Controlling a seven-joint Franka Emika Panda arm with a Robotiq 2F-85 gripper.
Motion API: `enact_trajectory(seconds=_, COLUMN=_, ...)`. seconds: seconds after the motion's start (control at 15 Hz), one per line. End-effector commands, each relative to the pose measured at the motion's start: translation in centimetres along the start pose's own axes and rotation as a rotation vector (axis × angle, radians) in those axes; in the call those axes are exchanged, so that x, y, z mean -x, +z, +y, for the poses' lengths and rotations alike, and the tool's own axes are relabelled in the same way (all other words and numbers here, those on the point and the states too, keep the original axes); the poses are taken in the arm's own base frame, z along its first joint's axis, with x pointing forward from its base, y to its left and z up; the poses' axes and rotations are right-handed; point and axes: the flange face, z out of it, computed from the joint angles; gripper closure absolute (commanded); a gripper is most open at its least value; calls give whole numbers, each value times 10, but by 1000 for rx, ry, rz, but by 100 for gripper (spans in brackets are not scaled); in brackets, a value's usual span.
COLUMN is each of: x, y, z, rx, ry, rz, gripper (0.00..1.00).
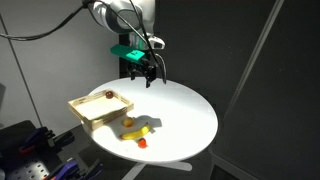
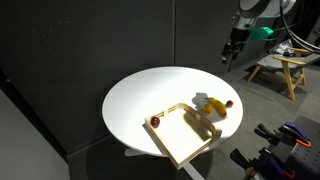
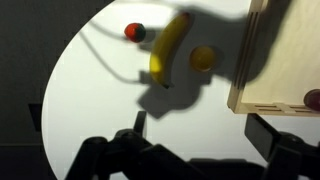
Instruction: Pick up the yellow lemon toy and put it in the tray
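The yellow lemon toy (image 3: 203,58) lies on the round white table between a long curved yellow piece (image 3: 170,48) and the pale wooden tray (image 3: 270,50). It also shows in both exterior views (image 1: 130,123) (image 2: 202,98), close to the tray (image 1: 88,110) (image 2: 196,148). My gripper (image 3: 204,130) is open and empty. It hangs well above the table, apart from the toys, in both exterior views (image 1: 143,72) (image 2: 230,55).
A small red toy (image 3: 134,32) (image 1: 143,143) (image 2: 228,102) lies beyond the curved piece. A dark red round thing (image 3: 313,98) (image 1: 107,96) (image 2: 155,122) sits inside the tray. The table edge (image 1: 205,140) is near the toys.
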Motion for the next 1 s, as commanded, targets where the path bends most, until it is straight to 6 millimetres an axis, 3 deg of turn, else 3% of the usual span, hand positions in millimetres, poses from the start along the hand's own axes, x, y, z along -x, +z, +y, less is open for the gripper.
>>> enact_trajectory(seconds=0.0, x=-16, y=12, z=3, rx=10, ry=-2, rz=31, gripper=0)
enact_trajectory(seconds=0.4, x=-20, y=56, z=4, rx=48, ry=-3, rz=18, gripper=0)
enact_trajectory(seconds=0.93, x=-5, y=113, z=-10, rx=99, ry=-61, rz=-81, gripper=0)
